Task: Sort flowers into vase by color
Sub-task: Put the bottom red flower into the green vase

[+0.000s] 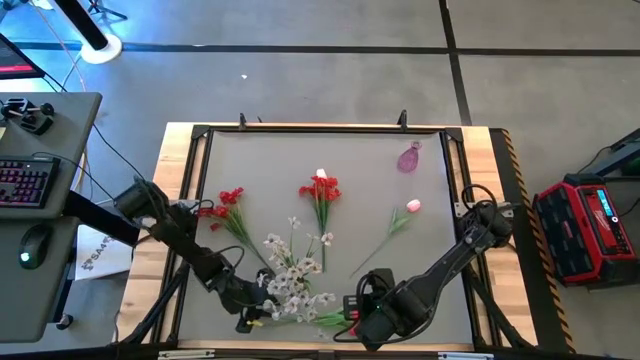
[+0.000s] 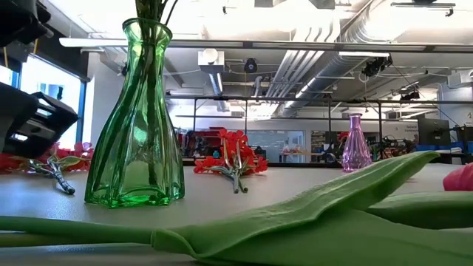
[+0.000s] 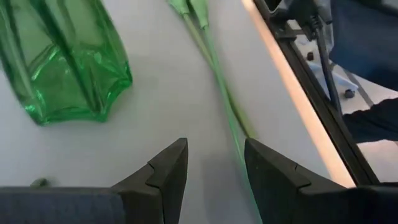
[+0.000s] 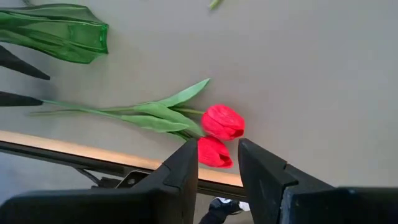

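Two red tulips (image 4: 222,121) lie on the table by its near edge, their green stems (image 3: 217,74) running toward the table's left. My right gripper (image 4: 217,162) hangs open above the blooms, pointing down. My left gripper (image 3: 214,168) is open low over the stems' ends; the stems pass between its fingers, close to one. A green glass vase (image 2: 137,118) stands upright just behind, with white blossom sprays (image 1: 295,282) in it. Two red blossom clusters (image 1: 230,198) (image 1: 320,190) and a pink tulip (image 1: 412,207) lie farther back.
A small purple vase (image 1: 408,158) stands at the far right. The table's raised wooden rim (image 4: 93,155) runs right beside the tulips. A desk with a keyboard (image 1: 25,180) stands off the table's left, and a red case (image 1: 590,225) off its right.
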Controlling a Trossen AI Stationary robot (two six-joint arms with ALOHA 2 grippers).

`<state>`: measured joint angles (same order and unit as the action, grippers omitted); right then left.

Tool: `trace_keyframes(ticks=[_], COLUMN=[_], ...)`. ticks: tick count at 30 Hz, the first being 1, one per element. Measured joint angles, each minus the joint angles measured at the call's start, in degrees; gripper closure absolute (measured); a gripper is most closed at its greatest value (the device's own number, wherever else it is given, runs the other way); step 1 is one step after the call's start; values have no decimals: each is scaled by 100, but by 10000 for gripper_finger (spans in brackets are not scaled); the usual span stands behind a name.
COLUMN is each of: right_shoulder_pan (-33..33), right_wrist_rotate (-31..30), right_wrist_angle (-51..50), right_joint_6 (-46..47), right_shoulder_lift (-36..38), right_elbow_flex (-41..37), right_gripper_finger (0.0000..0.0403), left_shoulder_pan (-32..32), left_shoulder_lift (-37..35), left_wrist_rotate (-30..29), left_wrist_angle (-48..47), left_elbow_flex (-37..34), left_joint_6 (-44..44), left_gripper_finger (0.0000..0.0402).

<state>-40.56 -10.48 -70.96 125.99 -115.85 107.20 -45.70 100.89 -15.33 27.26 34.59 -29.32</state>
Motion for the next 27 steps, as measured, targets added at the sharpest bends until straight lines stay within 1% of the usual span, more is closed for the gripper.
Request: trace_keyframes(ticks=[3, 7, 11, 16, 27], right_shoulder_pan=[0, 0, 2, 15, 15], right_wrist_rotate=[59, 69, 89, 89, 210], right_wrist_angle=[-4, -42, -154, -233, -308], right_joint_6=[-2, 0, 0, -2, -44], right_shoulder_lift=[0, 0, 0, 0, 0], right_elbow_flex=[0, 0, 0, 0, 0], right_gripper_finger=[299, 299, 299, 299, 299], left_shoulder_pan=[-1, -5, -5, -5, -91], left_shoulder_lift=[124, 183, 181, 181, 181], left_wrist_rotate=[165, 276, 185, -27, -28], left_wrist_angle=[290, 360, 292, 155, 99], left_elbow_flex=[4, 96, 161, 168, 168], left_joint_6=[191, 223, 318, 694, 698], left_gripper_finger=[255, 255, 255, 257, 287])
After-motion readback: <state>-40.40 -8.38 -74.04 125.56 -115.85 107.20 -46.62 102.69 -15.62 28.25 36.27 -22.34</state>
